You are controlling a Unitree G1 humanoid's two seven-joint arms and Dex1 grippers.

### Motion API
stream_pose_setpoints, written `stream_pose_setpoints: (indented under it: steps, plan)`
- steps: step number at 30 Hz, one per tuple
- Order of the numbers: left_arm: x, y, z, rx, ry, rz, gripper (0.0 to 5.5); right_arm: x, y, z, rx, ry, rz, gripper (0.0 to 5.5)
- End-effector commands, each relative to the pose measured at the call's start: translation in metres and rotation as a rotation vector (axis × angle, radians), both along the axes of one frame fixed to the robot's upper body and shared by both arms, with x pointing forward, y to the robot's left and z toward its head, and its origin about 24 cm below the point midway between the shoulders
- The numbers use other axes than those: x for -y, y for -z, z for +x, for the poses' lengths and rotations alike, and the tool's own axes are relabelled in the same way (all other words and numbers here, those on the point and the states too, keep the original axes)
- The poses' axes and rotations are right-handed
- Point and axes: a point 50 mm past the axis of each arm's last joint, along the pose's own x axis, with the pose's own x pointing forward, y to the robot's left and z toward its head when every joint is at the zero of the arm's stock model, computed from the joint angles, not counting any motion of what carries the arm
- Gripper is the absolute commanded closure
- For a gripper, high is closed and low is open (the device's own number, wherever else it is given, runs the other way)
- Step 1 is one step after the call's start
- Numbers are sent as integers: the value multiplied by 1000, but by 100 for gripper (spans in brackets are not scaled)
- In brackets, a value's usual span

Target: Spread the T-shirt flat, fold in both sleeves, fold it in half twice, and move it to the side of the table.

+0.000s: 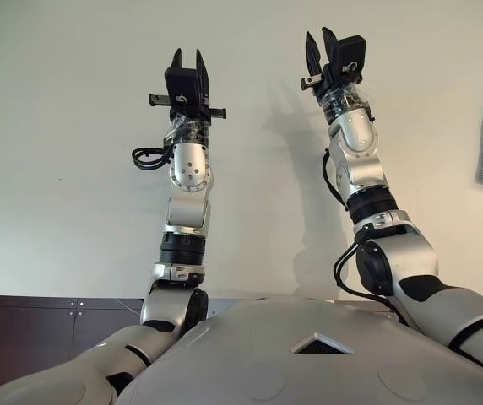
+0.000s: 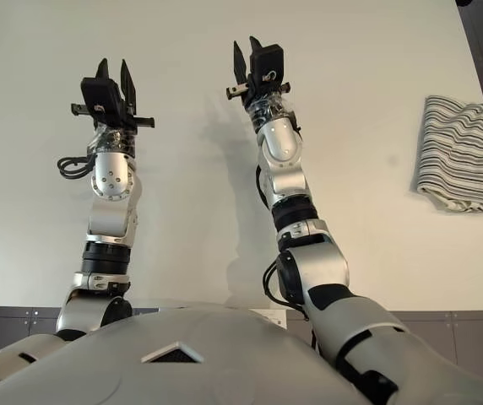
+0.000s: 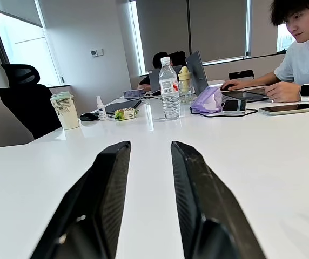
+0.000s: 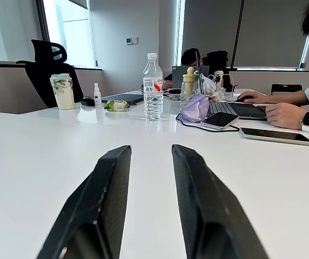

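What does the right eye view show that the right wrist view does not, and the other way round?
Right eye view: the folded striped T-shirt at the table's right side, and the left gripper, open. Right wrist view: a water bottle, a paper cup, a phone, a person's hand with a wristwatch. Both: the white table and the right gripper, open.

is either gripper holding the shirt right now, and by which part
Nothing is held. The left gripper and right gripper are both open and empty above the table; the folded striped T-shirt lies apart, off to the right.
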Motion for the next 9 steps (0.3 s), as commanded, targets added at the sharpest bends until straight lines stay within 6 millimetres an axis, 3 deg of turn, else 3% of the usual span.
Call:
stream_pose_setpoints:
  steps: [1,3,5,9]
  plan:
    - [-4,0,2,-2,-5,13,413,0,-2,5,-4,1,9,412]
    - [-5,-1,4,0,-7,5,413,2,-1,7,-13,10,29,412]
    - [-9,-2,5,2,-21,-4,413,17,4,9,-41,98,-10,412]
    - [-16,12,-12,-40,-24,4,413,72,27,-13,-92,227,-10,412]
